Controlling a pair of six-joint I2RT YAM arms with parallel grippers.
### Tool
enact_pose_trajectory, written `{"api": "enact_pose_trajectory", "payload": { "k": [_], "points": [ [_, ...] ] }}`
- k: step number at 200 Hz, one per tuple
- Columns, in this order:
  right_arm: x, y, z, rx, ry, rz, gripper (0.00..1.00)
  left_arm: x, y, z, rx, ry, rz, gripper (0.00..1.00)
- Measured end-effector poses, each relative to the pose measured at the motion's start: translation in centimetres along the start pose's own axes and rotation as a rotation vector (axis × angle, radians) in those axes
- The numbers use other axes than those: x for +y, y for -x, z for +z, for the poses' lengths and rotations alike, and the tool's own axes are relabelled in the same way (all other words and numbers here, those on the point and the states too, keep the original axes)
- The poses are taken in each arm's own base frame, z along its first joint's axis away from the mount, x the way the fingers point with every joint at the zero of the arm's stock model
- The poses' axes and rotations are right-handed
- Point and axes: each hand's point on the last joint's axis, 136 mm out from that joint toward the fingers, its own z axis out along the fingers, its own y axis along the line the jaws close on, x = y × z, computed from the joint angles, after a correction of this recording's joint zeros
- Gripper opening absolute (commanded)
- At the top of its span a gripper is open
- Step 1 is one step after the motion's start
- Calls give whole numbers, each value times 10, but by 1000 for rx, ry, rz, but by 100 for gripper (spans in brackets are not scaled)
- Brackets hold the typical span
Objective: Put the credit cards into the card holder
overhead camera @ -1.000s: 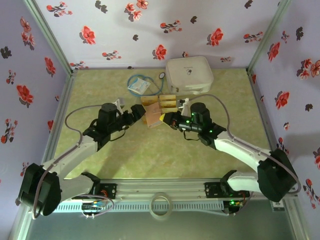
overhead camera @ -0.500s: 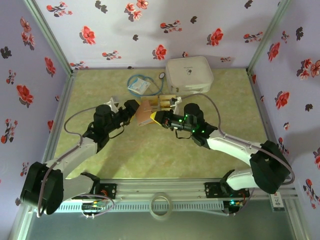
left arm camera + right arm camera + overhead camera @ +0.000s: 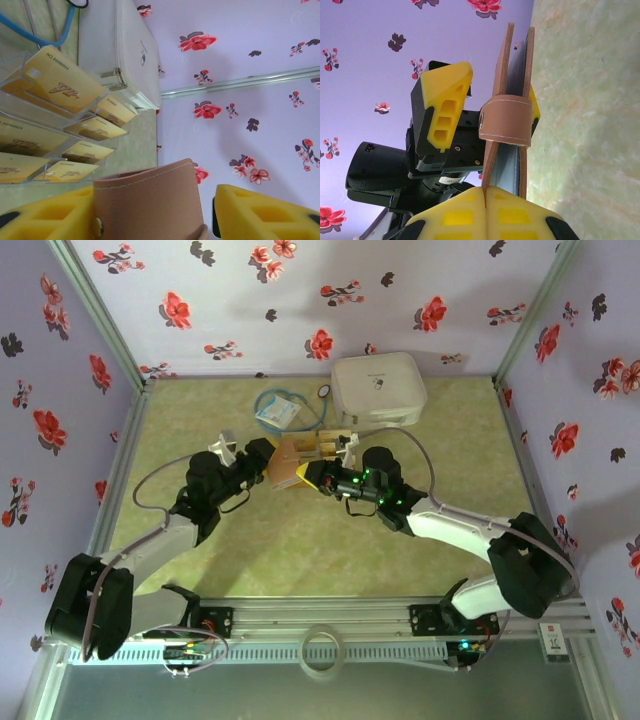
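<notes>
- Right gripper [image 3: 485,200]: we see its yellow fingers pressed together on the lower edge of one leaf of the card holder [image 3: 506,122], pinching it tight.
- The reddish-brown holder stands on edge above those fingers. Its two leaves are slightly apart and a leather strap is looped around both.
- Left gripper [image 3: 152,200]: its jaws are parted and straddle the holder from the opposite side. In its wrist view one finger [image 3: 50,217] touches the leather at the snap. The other finger [image 3: 265,215] stands just clear of it with a slim gap, so we note no clamp.
- From above, both grippers meet at the holder, which is raised between them.
- Credit cards [image 3: 60,82]: golden-tan and marked VIP, they sit in a clear tiered stand [image 3: 20,105] ahead of the left gripper's fingers and off to their left. The stand is just beyond the right gripper in the top view.
- White zippered case [image 3: 125,45]: it lies further ahead of the left gripper, past the stand.
- Blue cord [image 3: 40,30]: it lies on the table next to the case.
</notes>
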Motion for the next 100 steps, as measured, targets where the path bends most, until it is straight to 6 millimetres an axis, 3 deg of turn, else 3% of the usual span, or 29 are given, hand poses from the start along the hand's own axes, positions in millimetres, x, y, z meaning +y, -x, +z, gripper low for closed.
{"api": "enact_pose_trajectory", "payload": {
  "k": [70,100],
  "points": [
    [-5,2,2,-12,-12,4,0,2,4,-2,-10,-1,-3,22],
    [-12,5,1,-20,-35,11,46,2,3,-3,-7,2,10,11]
  ]
}}
